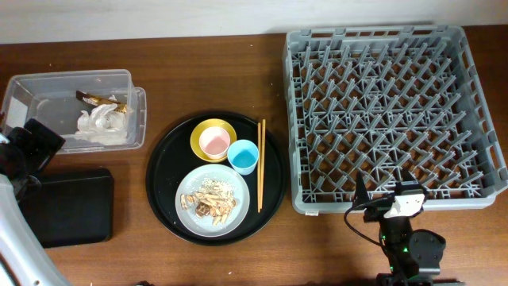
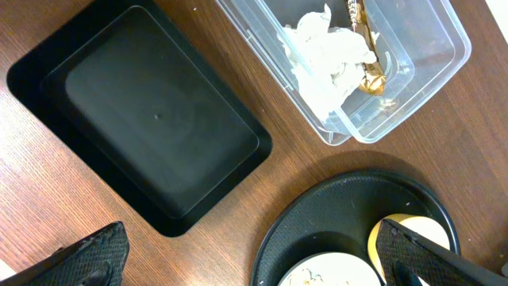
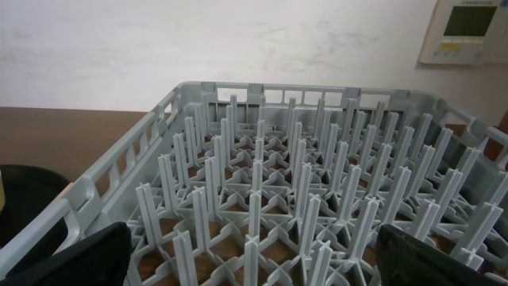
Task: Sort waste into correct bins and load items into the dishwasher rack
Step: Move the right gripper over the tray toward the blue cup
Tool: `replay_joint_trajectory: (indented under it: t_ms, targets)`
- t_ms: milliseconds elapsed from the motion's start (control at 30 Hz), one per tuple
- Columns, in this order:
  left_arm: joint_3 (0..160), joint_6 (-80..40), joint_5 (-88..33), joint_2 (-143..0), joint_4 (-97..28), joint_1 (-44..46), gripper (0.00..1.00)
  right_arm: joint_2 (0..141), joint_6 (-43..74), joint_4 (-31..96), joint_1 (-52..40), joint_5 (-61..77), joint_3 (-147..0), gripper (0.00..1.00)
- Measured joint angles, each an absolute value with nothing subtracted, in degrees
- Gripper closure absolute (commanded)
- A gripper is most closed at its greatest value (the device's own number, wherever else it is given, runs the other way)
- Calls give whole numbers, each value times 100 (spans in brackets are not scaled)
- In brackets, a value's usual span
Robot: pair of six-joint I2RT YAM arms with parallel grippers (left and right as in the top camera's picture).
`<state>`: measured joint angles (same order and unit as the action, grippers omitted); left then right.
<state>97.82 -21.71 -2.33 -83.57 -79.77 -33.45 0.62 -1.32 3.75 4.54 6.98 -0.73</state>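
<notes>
The crumpled white tissue with a brown-gold wrapper (image 2: 371, 75) lies inside the clear box (image 1: 136, 107) (image 2: 454, 59). Beside it sits the shallow black tray (image 1: 67, 208) (image 2: 159, 119). On the round black tray (image 1: 163, 171) (image 2: 333, 214) the yellow bowl (image 1: 200, 131) (image 2: 425, 229) holds the pink cup (image 1: 214, 142). Next to them are the light blue cup (image 1: 244, 156), the chopsticks (image 1: 260, 163) and the grey plate (image 1: 190, 210) carrying food scraps (image 1: 214, 199). My left gripper (image 1: 38, 143) (image 2: 254, 254) hangs open and holds nothing. My right gripper (image 1: 379, 199) (image 3: 254, 254) is open before the dishwasher rack (image 1: 389, 111) (image 3: 262, 183).
The rack fills the right half of the wooden table, its near wall just ahead of my right fingers (image 3: 71, 258). A white wall stands behind the table.
</notes>
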Motion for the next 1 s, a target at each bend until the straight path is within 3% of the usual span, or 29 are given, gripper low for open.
replay_joint_trajectory:
  t_ms: [100,167,267,333,467,533,600,733,900,1000]
  targets:
    - [9782,-2171,-233,-8357,-7977,-3345,1,62,-132,370,454,740,-73,2]
    - [9782,-2171,-233,-8357,-7977,-3345,1,64,226,176,454,1533,-62,2]
    - [9782,-2171,-233,-8357,-7977,-3345,1,69,1833,-620,467,3986,-62,2]
    - [9782,-2171,-228,-8357,-7977,-3345,1,56,3695,-1323,464,5332,-60,2]
    - [9782,-2171,-228,-8357,-7972,-3345,1,75,6820,-2447,464,5415,-58,2]
    - [9782,-2171,-213,-8357,-7983,-3345,1,58,7824,-3321,464,4890,-106,2]
    - [9782,-2171,-211,-8357,-7985,-3345,1,75,8283,-3148,464,4287,-434,2]
    - [9782,-2171,-196,-8357,-7972,-3345,1,882,7732,-1643,464,3704,-2397,1]
    - [9782,-2171,-189,-8364,-7996,-3352,1,4112,4451,2547,464,4248,-5913,1]
    - [9782,-2171,-193,-8368,-7983,-3352,1,5763,3076,4202,84,4381,-7472,2]
